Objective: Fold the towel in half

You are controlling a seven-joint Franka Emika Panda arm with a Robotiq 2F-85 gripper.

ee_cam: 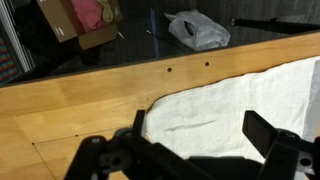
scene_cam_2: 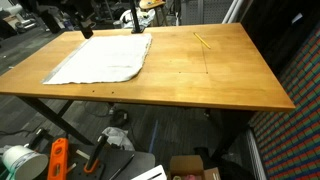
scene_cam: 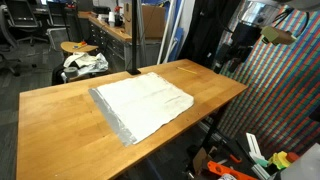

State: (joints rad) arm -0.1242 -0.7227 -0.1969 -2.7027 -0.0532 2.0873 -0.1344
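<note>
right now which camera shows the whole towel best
An exterior view shows the towel best: whole, flat, mid-frame, with its grey border strip visible. In an exterior view the towel sits smaller and foreshortened toward the frame's upper left. The wrist view catches only part of the towel.

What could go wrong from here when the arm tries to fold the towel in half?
The towel lies flat on the table, so the open fingers may scrape the wood or miss the cloth's edge. In both exterior views one corner lies near the table's edge, so a dragging pull could slide the cloth off. Its wrinkles may leave the fold uneven.
</note>
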